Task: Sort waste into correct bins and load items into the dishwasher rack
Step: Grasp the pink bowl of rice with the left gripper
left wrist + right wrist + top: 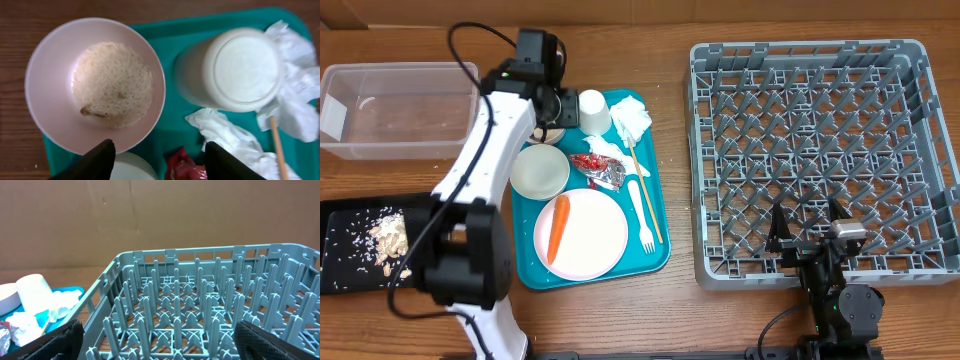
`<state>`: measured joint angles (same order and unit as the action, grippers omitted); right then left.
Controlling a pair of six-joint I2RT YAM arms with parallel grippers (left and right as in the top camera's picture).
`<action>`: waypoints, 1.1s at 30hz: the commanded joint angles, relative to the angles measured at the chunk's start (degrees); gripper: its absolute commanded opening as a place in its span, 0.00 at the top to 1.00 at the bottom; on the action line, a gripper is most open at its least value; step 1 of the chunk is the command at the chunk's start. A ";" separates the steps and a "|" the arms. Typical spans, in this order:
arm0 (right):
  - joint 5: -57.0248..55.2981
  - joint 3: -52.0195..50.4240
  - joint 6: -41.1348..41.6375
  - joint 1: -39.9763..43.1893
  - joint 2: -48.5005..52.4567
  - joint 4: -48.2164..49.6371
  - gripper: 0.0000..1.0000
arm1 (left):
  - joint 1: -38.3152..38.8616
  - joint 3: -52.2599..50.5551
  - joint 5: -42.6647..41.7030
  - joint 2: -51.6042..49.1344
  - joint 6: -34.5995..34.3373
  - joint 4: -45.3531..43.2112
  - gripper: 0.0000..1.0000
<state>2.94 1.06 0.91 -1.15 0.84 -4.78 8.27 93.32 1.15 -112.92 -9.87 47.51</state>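
My left gripper (558,112) (162,162) hangs open over the back left of the teal tray (657,262), holding nothing. Just beyond its fingers sits a small bowl (95,85) with a layer of rice (112,85). Below the jaws lie the red foil wrapper (182,165) (598,170) and the rim of a second bowl (132,167) (540,172). The upturned white cup (235,70) (594,110) stands beside crumpled napkins (295,85) (628,118). A carrot (559,225) lies on the plate (595,240). Fork (642,210) and chopsticks (645,190) lie along the tray's right side. My right gripper (806,228) (167,345) stands open at the near edge of the grey rack (820,150) (200,305).
The clear tub (395,108) stands at the back left. The black tray (345,215) at the front left holds pasta pieces and rice (388,238). My left arm (485,150) stretches across between them and the teal tray.
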 commanded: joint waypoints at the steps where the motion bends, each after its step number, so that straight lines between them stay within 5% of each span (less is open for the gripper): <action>1: -0.31 -0.59 0.22 0.26 -0.68 0.17 0.00 | 0.33 0.61 0.87 -3.13 7.08 -0.20 0.40; 22: -0.31 -0.59 0.22 0.26 -0.68 0.17 0.00 | 0.33 0.59 5.31 -9.60 11.17 -5.16 0.44; 33: -0.31 -0.59 0.22 0.26 -0.68 0.17 0.00 | 0.33 0.59 7.82 -9.60 11.17 -4.61 0.70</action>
<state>2.94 1.06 0.91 -1.15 0.84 -4.78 8.27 93.32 6.22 -122.17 0.64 42.61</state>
